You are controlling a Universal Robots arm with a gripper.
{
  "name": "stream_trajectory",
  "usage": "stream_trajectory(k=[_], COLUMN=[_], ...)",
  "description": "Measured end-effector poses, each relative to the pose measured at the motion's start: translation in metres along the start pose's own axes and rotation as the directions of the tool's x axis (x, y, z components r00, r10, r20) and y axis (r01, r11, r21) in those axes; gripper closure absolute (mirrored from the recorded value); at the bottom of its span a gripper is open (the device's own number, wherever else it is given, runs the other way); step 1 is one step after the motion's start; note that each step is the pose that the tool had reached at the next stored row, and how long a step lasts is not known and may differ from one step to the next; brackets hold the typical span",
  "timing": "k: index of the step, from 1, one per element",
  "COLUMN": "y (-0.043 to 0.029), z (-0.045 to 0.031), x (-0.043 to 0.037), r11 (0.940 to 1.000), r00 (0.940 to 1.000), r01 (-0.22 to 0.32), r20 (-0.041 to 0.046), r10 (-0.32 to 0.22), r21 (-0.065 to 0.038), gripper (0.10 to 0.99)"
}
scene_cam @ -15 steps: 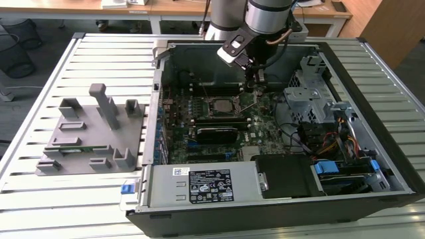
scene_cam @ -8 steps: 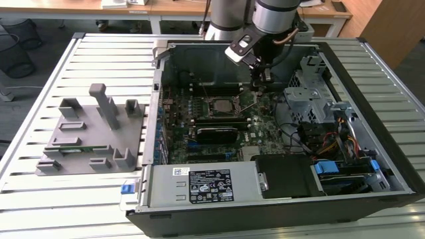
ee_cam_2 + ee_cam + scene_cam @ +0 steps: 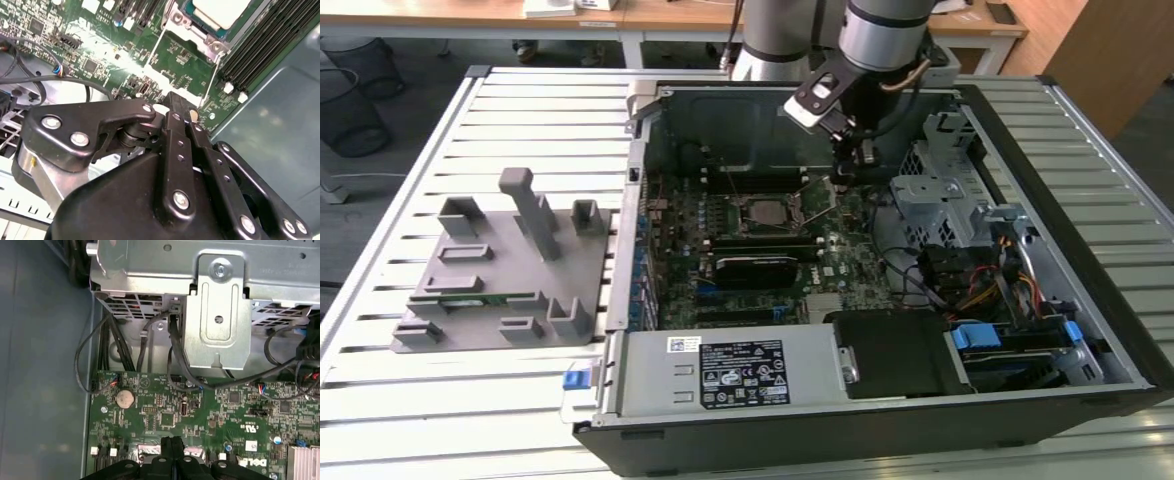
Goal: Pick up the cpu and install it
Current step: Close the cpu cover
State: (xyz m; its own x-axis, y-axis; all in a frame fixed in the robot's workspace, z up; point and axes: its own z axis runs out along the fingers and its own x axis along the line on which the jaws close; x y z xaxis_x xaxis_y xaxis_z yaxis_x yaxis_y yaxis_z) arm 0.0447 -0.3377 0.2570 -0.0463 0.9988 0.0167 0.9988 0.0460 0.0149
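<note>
I'm hovering the hand (image 3: 183, 106), pinched closed on nothing, beside the socket (image 3: 176, 19) where the cpu (image 3: 220, 11) is apparently sitting, awaiting careful latching.

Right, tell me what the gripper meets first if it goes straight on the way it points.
The gripper, shut, would probably meet the green motherboard beside the socket's wire lever, not the cpu; how near it is remains unclear.

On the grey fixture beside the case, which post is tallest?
The narrow post near the fixture's middle. It rises well above the squat blocks on either side of it.
</note>
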Motion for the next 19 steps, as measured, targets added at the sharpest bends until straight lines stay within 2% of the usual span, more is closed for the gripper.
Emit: stream_trajectory(k=[15,19], y=[0.0131,0.0135], z=[0.0065,0.0118], x=[0.0014,0.0014], r11=[0.9999,0.9999], r00=[0.9999,0.9999], r01=[0.011,0.011], r20=[-0.0004,-0.0003], r10=[-0.011,-0.011], r21=[0.000,0.001], gripper=[0.980,0.980])
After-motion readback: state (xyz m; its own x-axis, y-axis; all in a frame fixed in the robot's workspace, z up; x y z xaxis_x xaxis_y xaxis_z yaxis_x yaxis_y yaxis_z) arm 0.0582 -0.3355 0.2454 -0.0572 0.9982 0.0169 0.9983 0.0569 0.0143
